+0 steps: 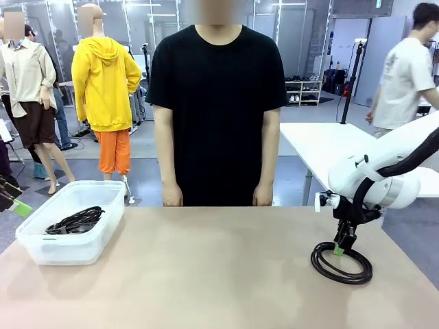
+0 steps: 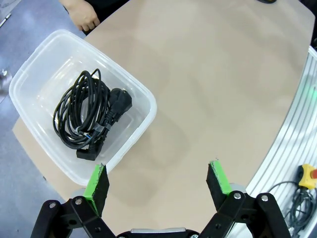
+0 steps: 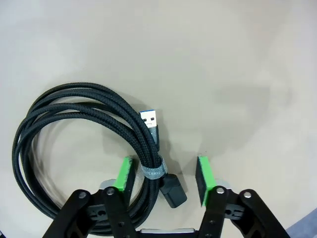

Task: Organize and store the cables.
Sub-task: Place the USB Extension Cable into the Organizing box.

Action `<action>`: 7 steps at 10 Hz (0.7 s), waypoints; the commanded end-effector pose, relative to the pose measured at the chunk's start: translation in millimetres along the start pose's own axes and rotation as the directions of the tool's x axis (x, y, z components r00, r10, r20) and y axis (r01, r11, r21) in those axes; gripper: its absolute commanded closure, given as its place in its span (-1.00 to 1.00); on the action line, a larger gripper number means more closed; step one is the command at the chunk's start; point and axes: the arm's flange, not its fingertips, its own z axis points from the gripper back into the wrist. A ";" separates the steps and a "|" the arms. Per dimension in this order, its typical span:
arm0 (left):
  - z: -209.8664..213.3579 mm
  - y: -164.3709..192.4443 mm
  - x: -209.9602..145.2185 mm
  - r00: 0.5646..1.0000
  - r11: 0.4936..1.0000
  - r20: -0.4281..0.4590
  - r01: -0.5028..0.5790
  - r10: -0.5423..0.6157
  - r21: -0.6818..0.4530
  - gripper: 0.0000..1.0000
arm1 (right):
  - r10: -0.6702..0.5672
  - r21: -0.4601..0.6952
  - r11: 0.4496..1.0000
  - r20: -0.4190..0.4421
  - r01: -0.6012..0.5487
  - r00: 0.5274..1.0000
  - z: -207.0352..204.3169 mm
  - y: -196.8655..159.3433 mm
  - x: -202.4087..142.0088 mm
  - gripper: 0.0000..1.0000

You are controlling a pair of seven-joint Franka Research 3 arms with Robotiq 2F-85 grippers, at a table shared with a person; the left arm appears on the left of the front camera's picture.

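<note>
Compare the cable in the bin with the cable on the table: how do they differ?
The cable in the bin lies inside the clear plastic bin, clear of both grippers; the cable on the table lies on bare tabletop, its bound strands between the right gripper fingers. Binned cable shows a chunky mains plug; table cable, USB. Both are black coils.

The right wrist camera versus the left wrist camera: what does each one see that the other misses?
The right wrist view shows a braided coiled cable with a USB plug, lying on the table between the right gripper's green pads, strands and grey tie inside the gap. The left wrist view shows a clear plastic bin holding another coiled cable with a chunky plug, a person's hand beyond it, and the left gripper open over bare table. Both show the tan tabletop.
</note>
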 end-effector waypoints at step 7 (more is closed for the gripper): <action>0.7 0.6 3.3 1.000 1.000 0.002 -0.021 0.021 0.000 -1.00 | -0.011 0.002 1.000 -0.067 0.012 0.998 36.8 8.5 37.1 1.00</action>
